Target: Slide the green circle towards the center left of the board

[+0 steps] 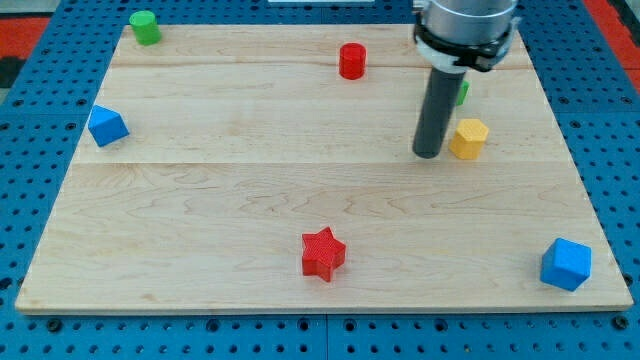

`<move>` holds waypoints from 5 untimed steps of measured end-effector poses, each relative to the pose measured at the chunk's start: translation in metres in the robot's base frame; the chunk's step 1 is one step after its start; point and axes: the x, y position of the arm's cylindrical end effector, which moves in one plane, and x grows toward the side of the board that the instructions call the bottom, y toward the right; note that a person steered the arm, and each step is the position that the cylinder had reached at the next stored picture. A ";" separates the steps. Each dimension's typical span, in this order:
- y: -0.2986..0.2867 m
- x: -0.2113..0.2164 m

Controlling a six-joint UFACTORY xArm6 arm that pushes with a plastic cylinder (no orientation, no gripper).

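The green circle [145, 27], a short green cylinder, stands at the top left corner of the wooden board [200, 200]. My tip [428, 155] is far to its right, in the right half of the board, just left of a yellow hexagon block [469, 138]. A second green block [462, 92] shows only as a sliver behind the rod, its shape hidden.
A red cylinder [352, 61] stands at the top middle. A red star [323, 253] lies at the bottom middle. A blue block [107, 125] sits on the left edge, another blue block [567, 264] at the bottom right corner.
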 end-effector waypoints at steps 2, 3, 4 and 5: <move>-0.016 -0.037; -0.030 -0.037; -0.038 -0.037; -0.038 -0.037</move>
